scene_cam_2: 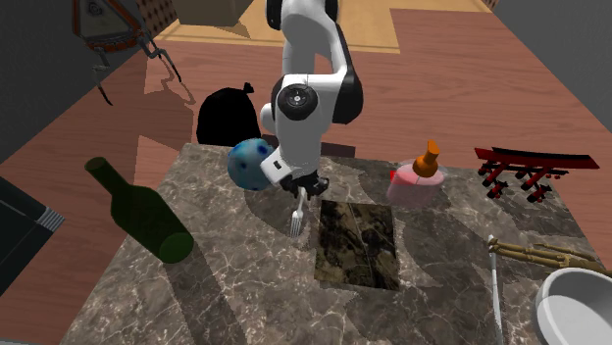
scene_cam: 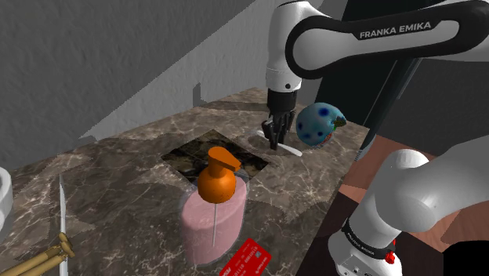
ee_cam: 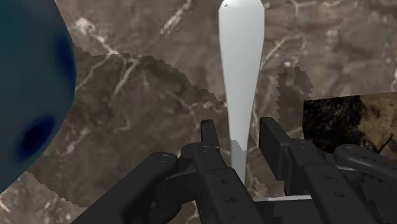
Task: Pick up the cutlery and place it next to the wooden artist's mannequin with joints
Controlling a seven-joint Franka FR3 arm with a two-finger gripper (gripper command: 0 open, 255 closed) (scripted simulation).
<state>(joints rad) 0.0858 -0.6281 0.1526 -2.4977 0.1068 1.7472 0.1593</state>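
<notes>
Marbled countertop [ee_cam: 146, 83] was noted beneath the gripper [ee_cam: 240, 137], held parted, untouching, astride the slim neck of a fork [ee_cam: 240, 63] judged light, stiff, slippery and best gripped there.

Green bottle [scene_cam_2: 137, 211], blue ball [scene_cam_2: 250, 164], pink dispenser [scene_cam_2: 420, 179] on marble counter [scene_cam_2: 245, 294].

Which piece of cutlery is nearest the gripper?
The fork, right at the open gripper, beside the blue ball; the knife lies far off by the wooden mannequin.
</notes>
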